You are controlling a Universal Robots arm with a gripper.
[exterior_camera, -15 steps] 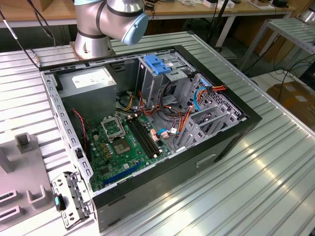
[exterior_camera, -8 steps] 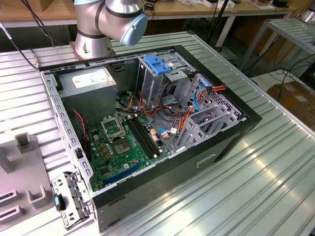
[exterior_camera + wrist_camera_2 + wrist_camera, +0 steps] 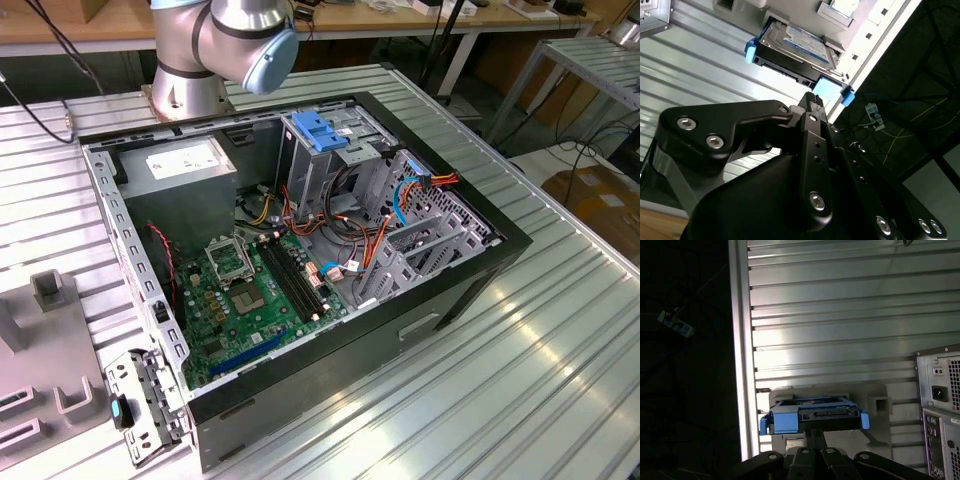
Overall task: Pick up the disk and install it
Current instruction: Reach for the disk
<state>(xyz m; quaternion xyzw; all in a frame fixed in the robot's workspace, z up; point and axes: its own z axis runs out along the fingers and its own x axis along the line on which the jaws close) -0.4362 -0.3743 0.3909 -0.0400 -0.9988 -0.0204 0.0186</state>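
My black gripper [image 3: 814, 434] hangs just short of the flat silver-grey hard disk [image 3: 795, 45] with blue plastic side rails. The disk stands in a pale grey holder [image 3: 880, 402] on the ribbed metal table [image 3: 840, 315], near the table's edge. My fingers look drawn together, on nothing. To grip well, I judge they must part, centre over the casing, stay square to the rails and spare the connector edge.

The disk [image 3: 795, 42] is a flat rectangular hard drive in silver-grey metal, with its white, blue-banded label facing sideways. Blue plastic side rails [image 3: 751, 51] sit on two opposite sides. It stands on edge in a pale grey holder [image 3: 880, 404] on the ribbed metal counter [image 3: 830, 315], near the counter's edge.
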